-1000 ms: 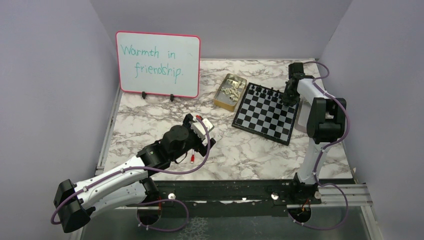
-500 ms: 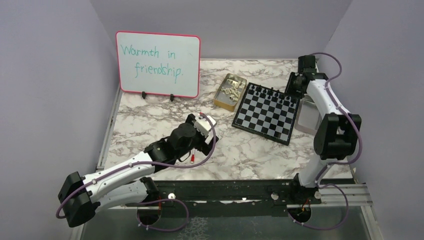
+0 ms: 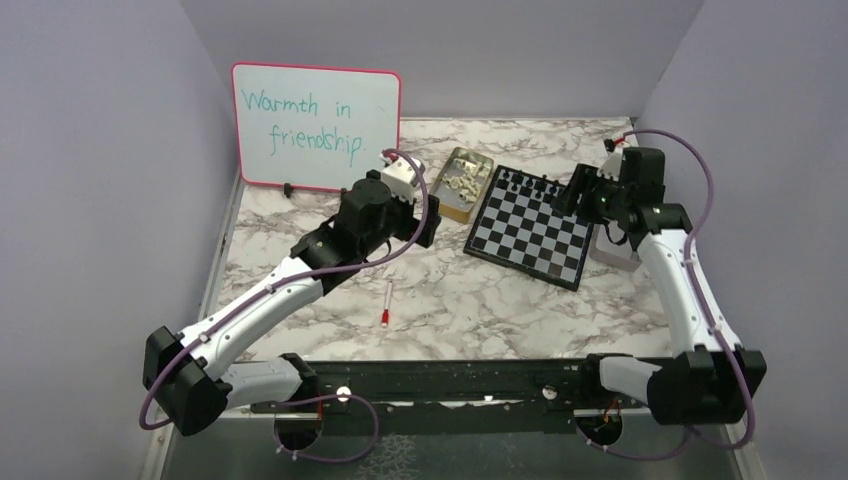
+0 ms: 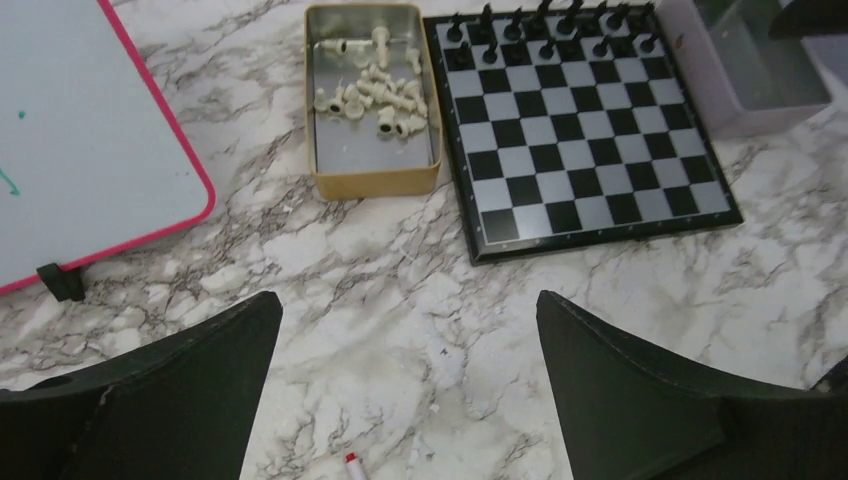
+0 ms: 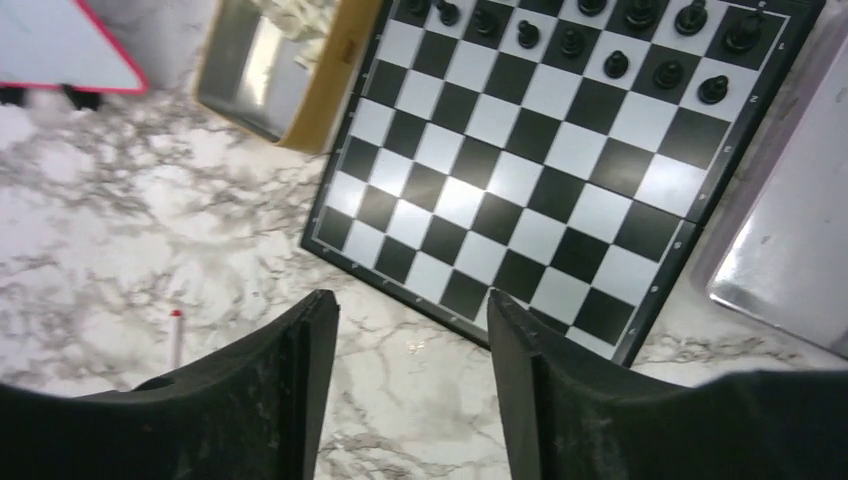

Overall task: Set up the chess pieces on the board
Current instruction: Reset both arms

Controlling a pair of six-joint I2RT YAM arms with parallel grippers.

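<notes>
The board (image 3: pixel 530 228) lies right of centre, with black chess pieces (image 3: pixel 530 185) standing in two rows along its far edge. Cream chess pieces (image 4: pixel 375 90) lie jumbled in a gold tin (image 4: pixel 375 182) just left of the board (image 4: pixel 585 130). My left gripper (image 4: pixel 408 300) hangs open and empty over bare marble, short of the tin. In the top view the left gripper (image 3: pixel 425 220) sits beside the tin's near left corner. My right gripper (image 5: pixel 410 298) is open and empty above the board's (image 5: pixel 520 180) right side. The black pieces (image 5: pixel 620 62) stand ahead of it.
A red-capped marker (image 3: pixel 387 302) lies on the marble in front of the left arm. The pink-framed whiteboard (image 3: pixel 315 125) stands at the back left. A clear tray (image 3: pixel 612 245) sits against the board's right side, under the right arm.
The right gripper opened and drew back from the board's far right corner toward its right edge. The left arm swung from over the marker up toward the tin.
</notes>
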